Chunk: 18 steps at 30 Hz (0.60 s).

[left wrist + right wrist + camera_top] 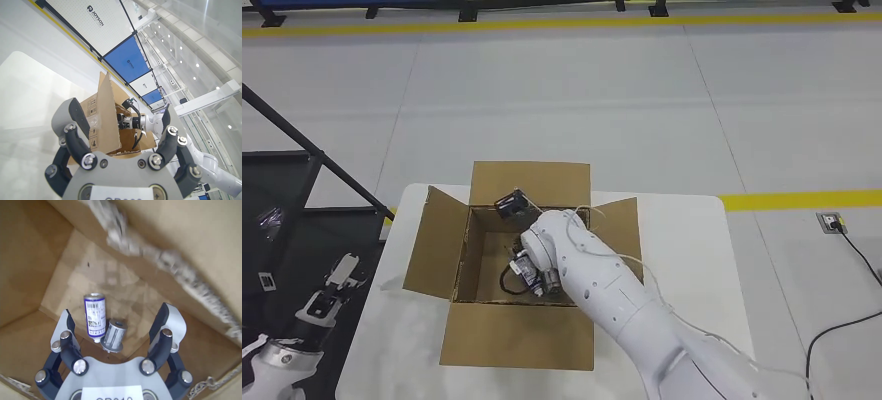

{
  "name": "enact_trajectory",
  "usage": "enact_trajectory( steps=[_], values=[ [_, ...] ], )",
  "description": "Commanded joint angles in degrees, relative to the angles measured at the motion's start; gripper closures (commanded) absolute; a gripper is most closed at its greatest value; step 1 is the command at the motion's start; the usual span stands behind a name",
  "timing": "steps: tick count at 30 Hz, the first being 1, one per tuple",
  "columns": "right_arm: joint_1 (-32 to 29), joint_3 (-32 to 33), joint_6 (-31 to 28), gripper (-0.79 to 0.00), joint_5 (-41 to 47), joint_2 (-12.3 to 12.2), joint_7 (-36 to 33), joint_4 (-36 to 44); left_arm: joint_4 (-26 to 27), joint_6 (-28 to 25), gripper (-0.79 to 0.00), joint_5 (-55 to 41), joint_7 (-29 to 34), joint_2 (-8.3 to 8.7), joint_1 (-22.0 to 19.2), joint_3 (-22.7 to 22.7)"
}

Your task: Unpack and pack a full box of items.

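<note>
Deep inside box (28, 247) (right fingers (170, 317) spread).

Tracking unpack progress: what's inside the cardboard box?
On the cardboard box floor: a spray can lying beside a ribbed grey metal part, right gripper open above them. The arm hides some floor in top view.
</note>
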<state>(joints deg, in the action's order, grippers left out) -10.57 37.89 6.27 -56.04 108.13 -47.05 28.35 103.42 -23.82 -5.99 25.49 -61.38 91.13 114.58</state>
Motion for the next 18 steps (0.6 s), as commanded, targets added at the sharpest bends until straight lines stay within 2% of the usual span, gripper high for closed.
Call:
enact_trajectory(
  steps=[1, 6, 14, 18],
  values=[
    [-1.2, 0.6, 2.4, -0.785, -1.4, -0.6, 1.3, 4.1, 0.3, 0.3, -0.785, 0.8, 0.6, 0.07, -0.2, -0.2],
    [-6.9, 3.8, 6.5, -0.785, -6.8, -3.8, 1.7, 18.4, 1.3, 0.2, -0.785, 2.8, 3.3, 0.3, -0.9, -1.2],
    [-24.9, 13.0, 8.0, -0.785, -20.2, -10.1, -2.5, 48.9, 2.9, -0.6, -0.785, 7.1, 6.3, 0.53, -1.0, -3.9],
    [-25.5, 13.2, 8.0, -0.785, -20.8, -10.2, -2.9, 49.7, 3.2, -0.7, -0.785, 8.6, 6.1, 0.54, -1.2, -5.0]
  ],
)
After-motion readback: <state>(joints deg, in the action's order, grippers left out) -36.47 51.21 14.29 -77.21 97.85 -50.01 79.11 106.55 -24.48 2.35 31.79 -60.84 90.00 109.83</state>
